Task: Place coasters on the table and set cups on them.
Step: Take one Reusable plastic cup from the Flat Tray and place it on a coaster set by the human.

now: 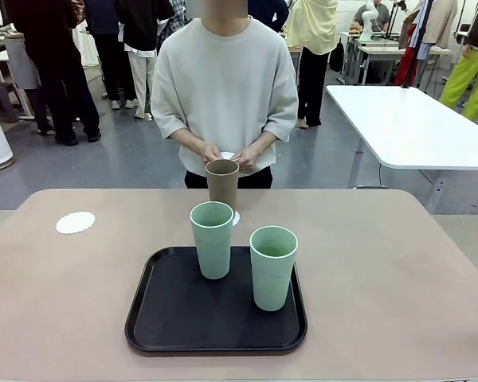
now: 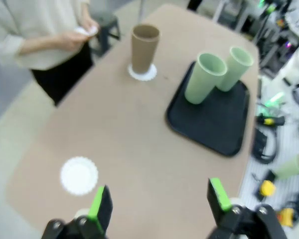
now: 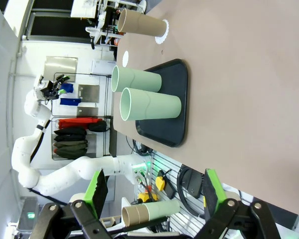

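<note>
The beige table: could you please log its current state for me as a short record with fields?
brown tapered cup: upright on a scalloped white coaster, far middle
second white coaster: bare, left side of the beige table
two pale green cups: upright on the black rounded tray
person's hands: holding something small and white
left pincer: open, empty
right pincer: open, empty

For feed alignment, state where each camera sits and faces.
Front: fixed on the robot's side, facing across the table at the person, whose hands show.
Left wrist: above the table, looking down past the open left gripper at a bare coaster.
Right wrist: rolled sideways, looking across the table past the open right gripper.
Shared: all show the tray with both green cups, and the brown cup.
</note>
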Robot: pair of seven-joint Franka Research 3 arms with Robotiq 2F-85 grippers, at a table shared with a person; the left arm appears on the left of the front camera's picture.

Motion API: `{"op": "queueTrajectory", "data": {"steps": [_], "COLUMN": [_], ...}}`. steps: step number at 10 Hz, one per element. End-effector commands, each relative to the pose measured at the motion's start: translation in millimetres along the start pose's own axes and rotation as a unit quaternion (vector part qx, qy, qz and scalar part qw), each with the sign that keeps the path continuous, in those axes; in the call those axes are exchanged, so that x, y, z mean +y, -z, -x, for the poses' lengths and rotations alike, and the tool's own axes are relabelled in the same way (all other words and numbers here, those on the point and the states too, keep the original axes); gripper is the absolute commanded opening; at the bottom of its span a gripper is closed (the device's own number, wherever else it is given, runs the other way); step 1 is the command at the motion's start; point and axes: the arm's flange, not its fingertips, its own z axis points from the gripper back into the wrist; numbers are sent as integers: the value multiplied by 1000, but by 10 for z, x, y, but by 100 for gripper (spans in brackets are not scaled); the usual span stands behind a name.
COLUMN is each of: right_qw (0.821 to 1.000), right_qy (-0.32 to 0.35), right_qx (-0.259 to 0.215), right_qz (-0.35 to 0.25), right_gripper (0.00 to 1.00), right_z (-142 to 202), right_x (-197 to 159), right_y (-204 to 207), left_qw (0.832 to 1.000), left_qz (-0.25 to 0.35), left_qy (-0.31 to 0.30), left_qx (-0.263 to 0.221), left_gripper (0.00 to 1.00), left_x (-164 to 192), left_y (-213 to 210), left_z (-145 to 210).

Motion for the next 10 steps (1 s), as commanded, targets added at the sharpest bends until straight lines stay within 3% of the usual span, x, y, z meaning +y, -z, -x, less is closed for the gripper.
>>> {"op": "queueTrajectory", "data": {"steps": [1,3,6,7,9,10], "right_qw": [1000,1000,1000,1000,1000,1000], "right_qy": [-4,-4,-4,-4,-4,-4], "right_qx": [-3,-3,-3,-3,-3,-3], "right_qz": [-9,-9,-9,-9,-9,-9], "right_gripper": [100,100,100,100,100,100], "right_z": [-12,-12,-12,-12,-12,-12], "right_x": [-1,-1,-1,-1,-1,-1], "right_y": [9,9,9,9,9,9], "left_qw": [997,986,944,931,904,893], "left_qz": [-56,-100,-126,-105,-8,14], "left_qy": [48,118,223,238,218,209], "left_qx": [21,67,206,255,369,399], "left_gripper": [100,100,100,100,100,100], "left_x": [-273,-502,-842,-935,-1071,-1080], "left_y": [494,871,1251,1309,1338,1329], "left_z": [-106,-259,-309,-287,-235,-237]}}
